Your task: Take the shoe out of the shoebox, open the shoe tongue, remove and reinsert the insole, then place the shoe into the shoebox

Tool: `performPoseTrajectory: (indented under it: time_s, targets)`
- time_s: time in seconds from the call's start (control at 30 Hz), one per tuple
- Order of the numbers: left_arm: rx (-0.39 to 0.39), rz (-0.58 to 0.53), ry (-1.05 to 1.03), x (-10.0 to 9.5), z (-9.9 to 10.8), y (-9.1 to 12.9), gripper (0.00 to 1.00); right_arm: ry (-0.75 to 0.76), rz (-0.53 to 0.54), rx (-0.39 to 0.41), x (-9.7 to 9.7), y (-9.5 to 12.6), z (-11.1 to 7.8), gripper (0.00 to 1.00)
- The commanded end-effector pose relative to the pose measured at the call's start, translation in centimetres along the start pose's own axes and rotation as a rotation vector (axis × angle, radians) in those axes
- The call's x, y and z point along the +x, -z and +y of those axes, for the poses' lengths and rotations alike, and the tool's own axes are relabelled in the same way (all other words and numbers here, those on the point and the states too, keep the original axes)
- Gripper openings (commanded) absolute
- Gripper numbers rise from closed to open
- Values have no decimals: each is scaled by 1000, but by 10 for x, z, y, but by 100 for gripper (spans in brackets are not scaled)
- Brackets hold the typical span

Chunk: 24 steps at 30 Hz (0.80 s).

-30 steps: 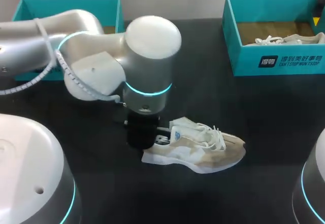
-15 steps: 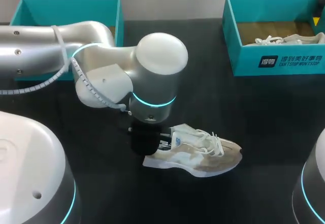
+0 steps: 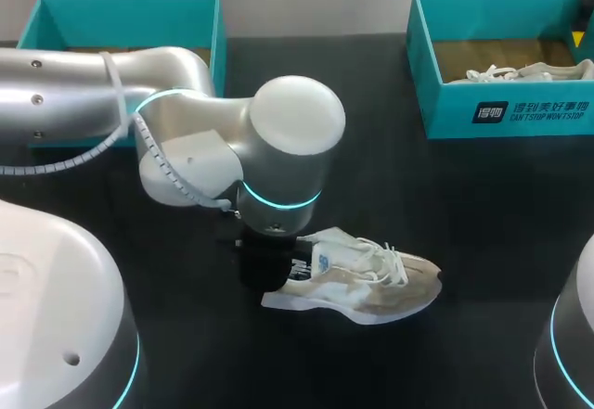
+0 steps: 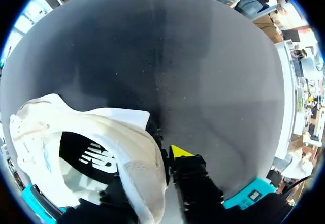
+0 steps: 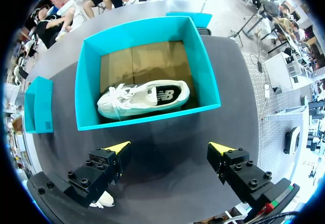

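A beige sneaker lies on its sole on the black counter, at about 5 o'clock from the counter's middle, with its toe toward 4 o'clock and its heel toward 9 o'clock. The left arm comes in from 9 o'clock and ends right over that heel. The left pincer is pinching the sneaker's heel collar. One yellow fingertip presses the outside of the heel, while the other finger goes down into the shoe's opening, its tip hidden.

A teal shoebox stands open at 2 o'clock, well apart from the beige sneaker, and a white sneaker lies inside it. The right pincer hangs above the counter just short of this box, its fingers spread wide with nothing between them. A second teal shoebox sits at 10 o'clock, partly behind the left arm.
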State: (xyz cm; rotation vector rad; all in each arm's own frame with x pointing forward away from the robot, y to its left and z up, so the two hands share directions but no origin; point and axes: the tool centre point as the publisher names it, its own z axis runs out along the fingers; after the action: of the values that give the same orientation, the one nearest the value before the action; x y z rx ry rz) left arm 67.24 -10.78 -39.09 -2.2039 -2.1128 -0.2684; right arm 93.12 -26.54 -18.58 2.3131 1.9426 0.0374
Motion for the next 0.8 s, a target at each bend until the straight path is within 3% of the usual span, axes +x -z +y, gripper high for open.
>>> performPoseTrajectory:
  time_s: [0.03,0.07,0.1,0.27,0.6,0.8]
  targets:
    - [-3,-17,-4,1,-1,-4,84,0,0,0,0,0,0,100]
    - [-2,-31,-4,1,-1,-3,98,0,0,0,0,0,0,100]
    - [-4,-34,-4,2,-1,-2,100,0,0,0,0,0,0,100]
    - [-25,-82,5,7,0,13,100,0,0,0,0,0,0,100]
    - [-89,-231,86,24,2,73,100,0,0,0,0,0,0,100]
    - [-43,-383,238,45,2,100,100,0,0,0,0,0,0,100]
